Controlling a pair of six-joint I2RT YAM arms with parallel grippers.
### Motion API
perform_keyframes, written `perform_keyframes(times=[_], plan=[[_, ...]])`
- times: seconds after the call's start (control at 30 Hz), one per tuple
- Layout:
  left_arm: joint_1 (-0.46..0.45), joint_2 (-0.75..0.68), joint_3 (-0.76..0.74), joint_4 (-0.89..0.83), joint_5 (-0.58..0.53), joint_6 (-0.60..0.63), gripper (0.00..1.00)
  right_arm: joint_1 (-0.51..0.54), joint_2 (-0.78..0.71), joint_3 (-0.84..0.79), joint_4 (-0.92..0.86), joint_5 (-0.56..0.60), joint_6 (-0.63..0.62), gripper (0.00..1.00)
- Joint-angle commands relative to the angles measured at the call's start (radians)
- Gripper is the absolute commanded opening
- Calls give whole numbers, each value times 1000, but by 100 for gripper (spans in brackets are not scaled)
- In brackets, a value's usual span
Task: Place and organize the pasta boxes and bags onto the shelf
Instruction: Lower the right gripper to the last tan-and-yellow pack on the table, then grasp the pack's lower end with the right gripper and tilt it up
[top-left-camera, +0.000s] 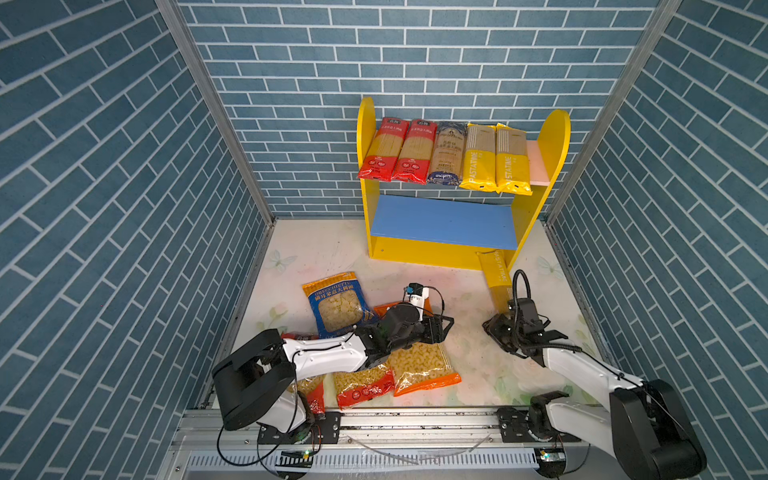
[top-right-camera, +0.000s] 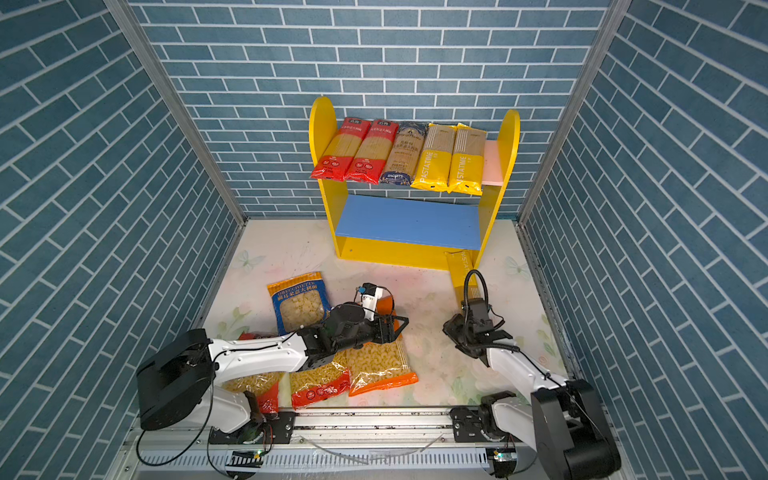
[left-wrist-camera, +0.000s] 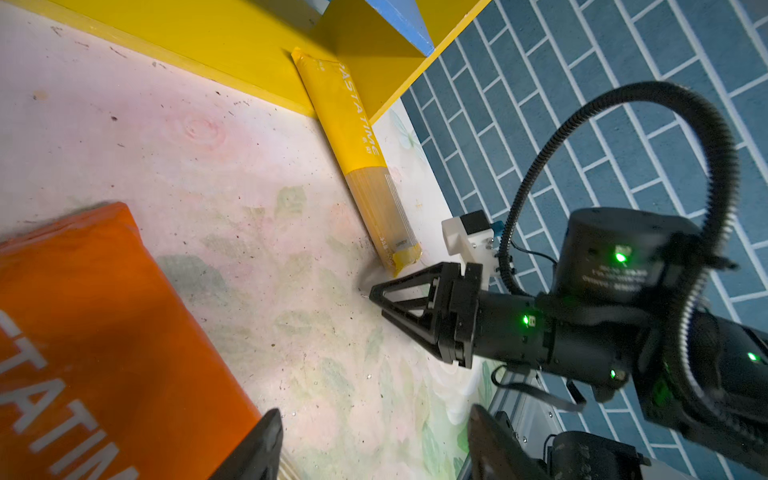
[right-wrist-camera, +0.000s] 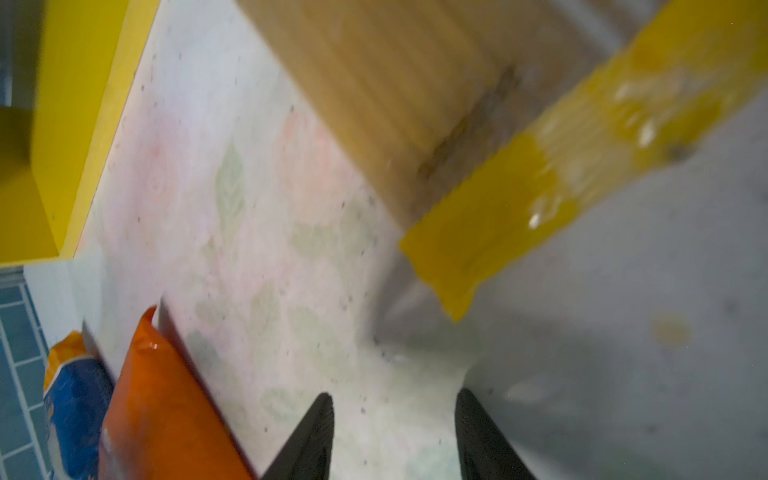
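Orange bag (top-left-camera: 428, 365): lay flat at 6 o'clock on the table (top-left-camera: 478, 374), not yet shelved.
Left claw (top-left-camera: 445, 328): released and empty at the bag's 12 o'clock end, probably lining up a pinch.
Shelf (top-left-camera: 440, 254): stood at 12 o'clock; its pink board carried five spaghetti packs (top-left-camera: 446, 153).
Loose yellow pack (top-left-camera: 494, 274): lay on the table with its far end at the shelf base.
Right claw (top-left-camera: 494, 330): released and empty at the pack's 6 o'clock end.
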Motion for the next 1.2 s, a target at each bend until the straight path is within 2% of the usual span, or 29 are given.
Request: perform_keyframes(times=[0.0,0.13,0.23,0.33,0.5,0.67,0.77,0.87,1.07,1.17], plan=[[-3,8,20,42,7,-15,71,66,-62,-48,-87,65,105,49],[-3,14,17,50,10,-21,71,62,-173,72,-294,143,-45,50],[-3,27,26,50,21,-26,71,-3,-160,187,-367,170,-173,52],[-5,37,32,62,33,-40,71,-160,-80,237,-334,74,-241,52],[-8,11,15,52,27,-44,71,-337,115,346,-256,41,-334,53],[-9,-13,9,35,16,-43,71,-414,328,453,-178,-19,-353,54],[-9,-19,9,34,11,-41,71,-409,423,472,-145,-46,-346,52],[-9,-14,-13,41,7,-39,71,-362,462,442,-120,-37,-341,50],[-9,21,3,48,20,-39,71,-193,426,310,-112,24,-305,49],[-9,37,3,57,27,-40,71,-109,383,255,-165,98,-270,48]])
